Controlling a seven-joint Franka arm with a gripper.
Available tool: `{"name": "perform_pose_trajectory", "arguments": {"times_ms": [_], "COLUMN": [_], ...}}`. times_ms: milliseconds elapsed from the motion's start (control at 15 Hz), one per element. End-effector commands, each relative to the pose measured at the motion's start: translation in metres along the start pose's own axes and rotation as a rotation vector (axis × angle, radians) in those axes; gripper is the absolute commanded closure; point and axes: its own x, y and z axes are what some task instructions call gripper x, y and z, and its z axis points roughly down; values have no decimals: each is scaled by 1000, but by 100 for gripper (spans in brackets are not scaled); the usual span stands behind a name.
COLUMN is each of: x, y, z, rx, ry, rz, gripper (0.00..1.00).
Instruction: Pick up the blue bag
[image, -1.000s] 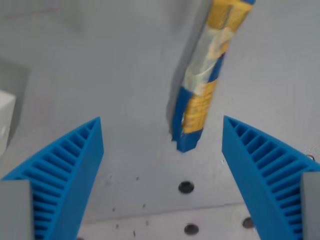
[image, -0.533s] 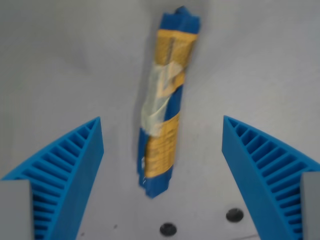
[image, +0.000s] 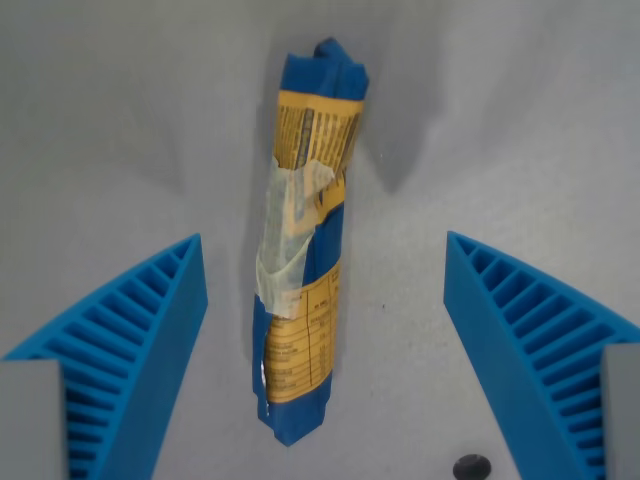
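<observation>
Ribbed blue hand (image: 325, 245) spread wide. Rolled blue-and-yellow taped bag (image: 303, 255) lies between its fingers, touching neither. Grey bench (image: 520, 120); dark hole (image: 471, 466) beside right finger.

We see the blue bag (image: 303, 250) lying flat on the grey surface, rolled into a long narrow tube running top to bottom in the wrist view, lower end tilted slightly toward the wrist view's left. It's got yellow printed label panels and a strip of clear tape wrapped around the middle; both ends show crumpled blue.
</observation>
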Motion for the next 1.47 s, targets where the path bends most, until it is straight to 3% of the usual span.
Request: {"name": "perform_pose_trajectory", "arguments": {"times_ms": [67,200,267,1467], "x": [4,0,-2,-2], "y": [1,-1,-2,-2], "z": [17,28,33,33], "rx": [37,40,42,42], "ry": [46,49,48,48], "rz": [22,19,18,18], "gripper": [0,0,100,100]}}
